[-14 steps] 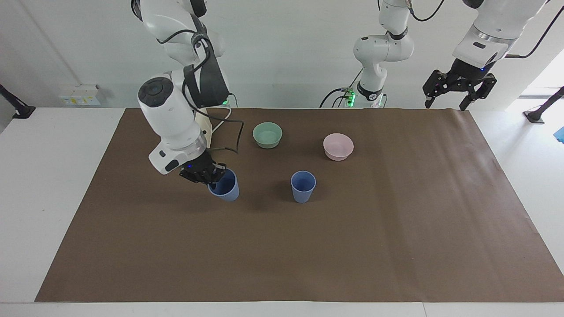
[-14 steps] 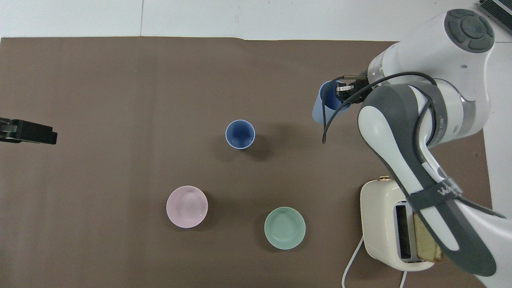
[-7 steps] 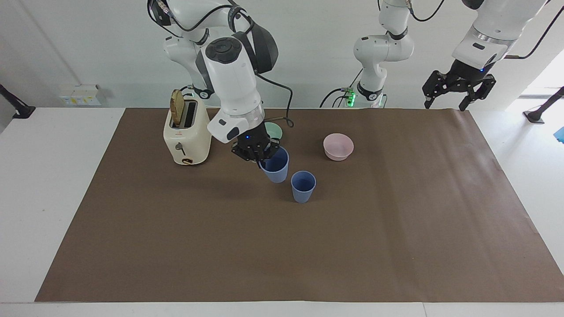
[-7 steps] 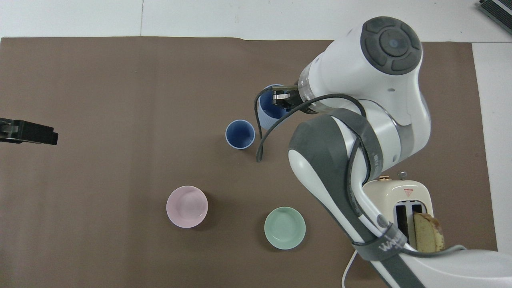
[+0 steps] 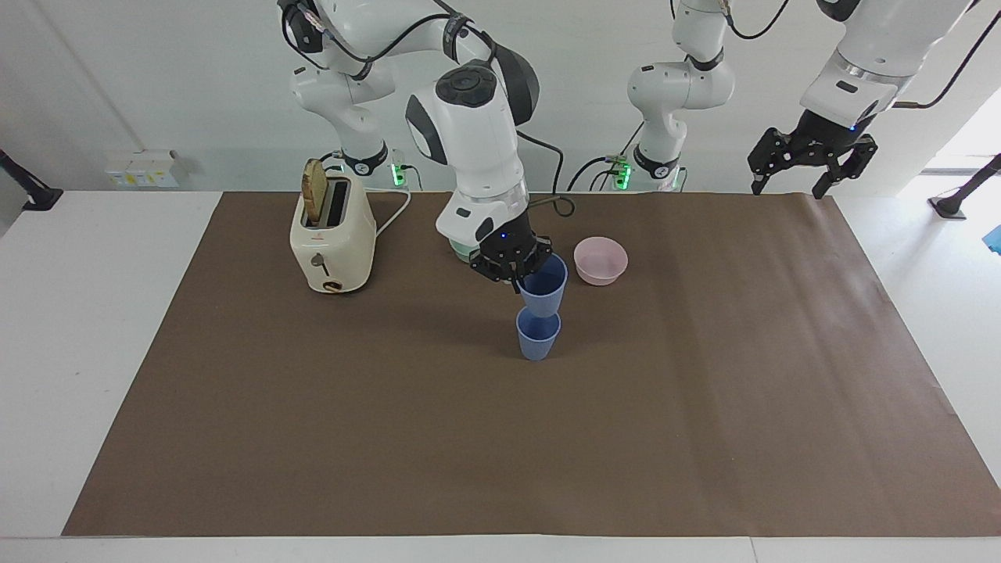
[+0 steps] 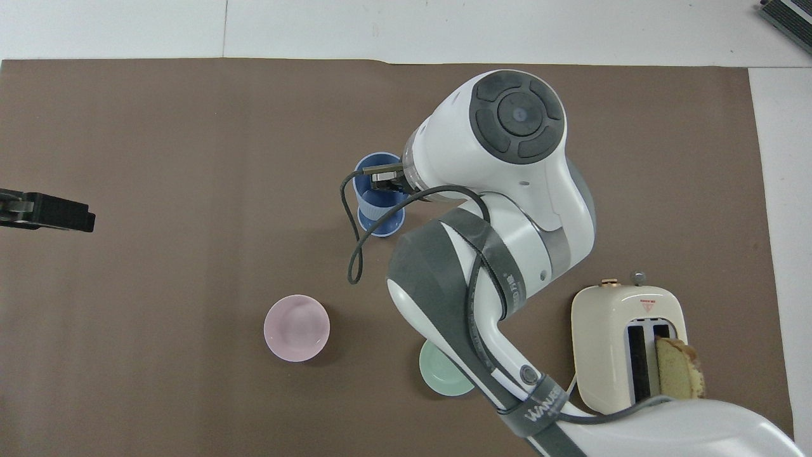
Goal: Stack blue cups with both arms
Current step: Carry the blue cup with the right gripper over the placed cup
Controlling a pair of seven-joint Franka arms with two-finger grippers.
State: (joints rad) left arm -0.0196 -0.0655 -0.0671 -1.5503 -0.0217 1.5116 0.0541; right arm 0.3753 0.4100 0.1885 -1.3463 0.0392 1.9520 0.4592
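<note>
A white desk (image 5: 70,328) fills the scene, most of its top covered by a sheet of brown paper (image 5: 547,438) with faint creases toward the left arm's end. A plain white wall (image 5: 156,86) rises at the robots' end of the desk. On it, low down, sits a small pale box like a socket strip (image 5: 141,167). Bright daylight (image 5: 970,137) enters at the left arm's end. A dark bracket (image 5: 23,188) stands at the desk's corner at the right arm's end, a second dark stand (image 5: 966,191) near the light.
</note>
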